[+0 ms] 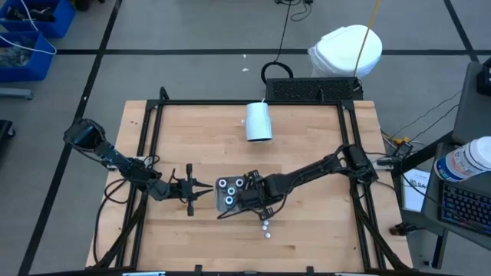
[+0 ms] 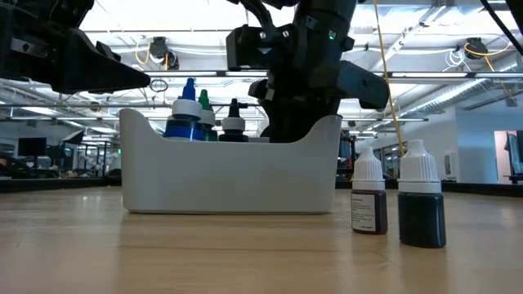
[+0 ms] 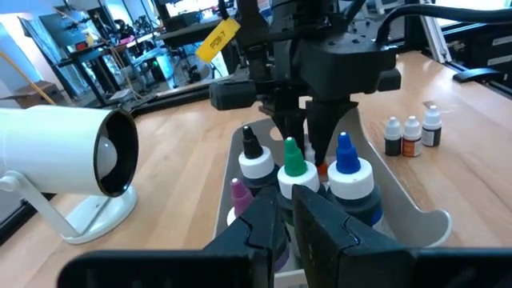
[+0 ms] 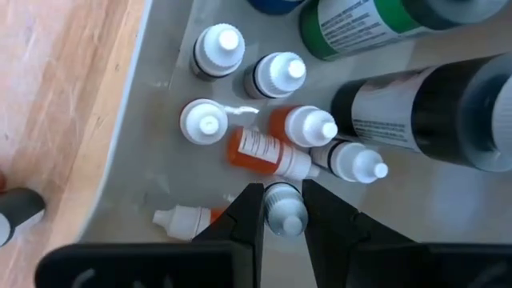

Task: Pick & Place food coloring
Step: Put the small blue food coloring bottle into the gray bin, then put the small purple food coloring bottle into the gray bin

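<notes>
- the food coloring [image 4: 276, 152] is a bunch of tiny dropper bottles, most of them sitting in a pale grey tray [image 2: 229, 175] near the middle of the wooden table [image 1: 307, 230]
- four bigger bottles stand upright in the tray with coloured nozzle tips on white collars: a blue-tipped bottle [image 3: 349, 172], a green-tipped bottle [image 3: 294, 172], a black-tipped bottle [image 3: 254, 156] and a purple-tipped bottle
- the small ones have white caps over dark, orange or red bodies; in the right wrist view a few stand up and an orange bottle [image 4: 260, 152] lies on its side among them
- three more small bottles [image 3: 411, 134] stand on the bare table just beside the tray, outside it; from the low view two of them are white-capped with dark liquid
- right gripper [image 4: 282, 210] is down inside the tray, fingers closed around a small capped bottle [image 4: 285, 210] between the tips
- left gripper [image 3: 286, 216] hovers just beside the tray's end, fingers nearly together with a thin slit between them, nothing in them
- a white lamp stands on its base at the far part of the table, well apart from the tray
</notes>
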